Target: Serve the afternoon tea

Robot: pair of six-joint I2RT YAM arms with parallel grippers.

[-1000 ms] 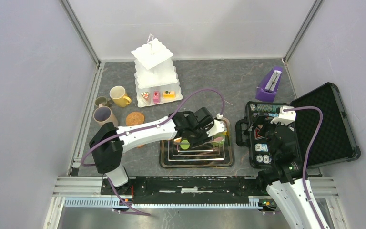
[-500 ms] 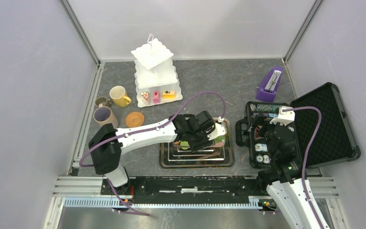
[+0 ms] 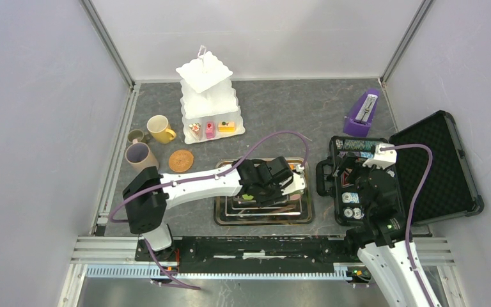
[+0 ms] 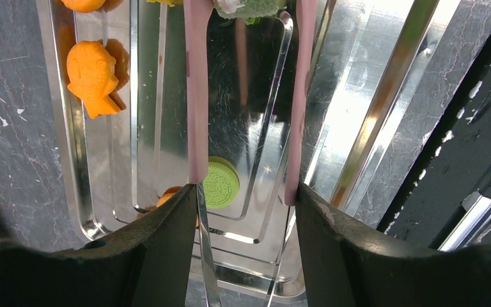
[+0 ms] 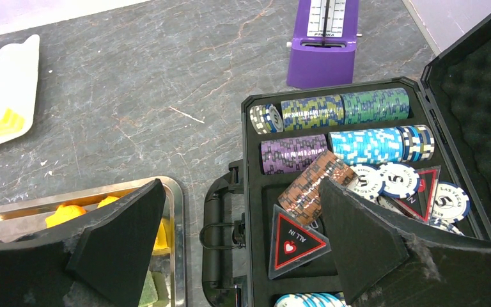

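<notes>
The white three-tier stand (image 3: pixel 208 96) holds small cakes (image 3: pixel 210 130) on its lowest tier. To its left stand a yellow mug (image 3: pixel 160 129), a beige-lilac mug (image 3: pixel 139 155) and a small green mug (image 3: pixel 135 135), with an orange biscuit (image 3: pixel 181 159) on the table nearby. My left gripper (image 4: pixel 246 188) (image 3: pixel 284 185) is low over the steel tray (image 4: pixel 57 128), holding pink-armed tongs (image 4: pixel 195 96). A green biscuit (image 4: pixel 220 182) lies on the tray between the tongs' arms. Their far ends flank a green cake (image 4: pixel 246 6). My right gripper (image 5: pixel 240 185) hangs open.
An orange fish-shaped biscuit (image 4: pixel 93 77) lies in the tray. The open black case (image 3: pixel 435 166) of poker chips (image 5: pixel 345 109) sits right of the tray, under my right gripper. A purple metronome (image 3: pixel 363 114) stands behind it. Metal rails border the table.
My left arm has sunk lower over the tray and drawn back a little toward me; the green biscuit is now largely covered from above. The right arm has not moved.
</notes>
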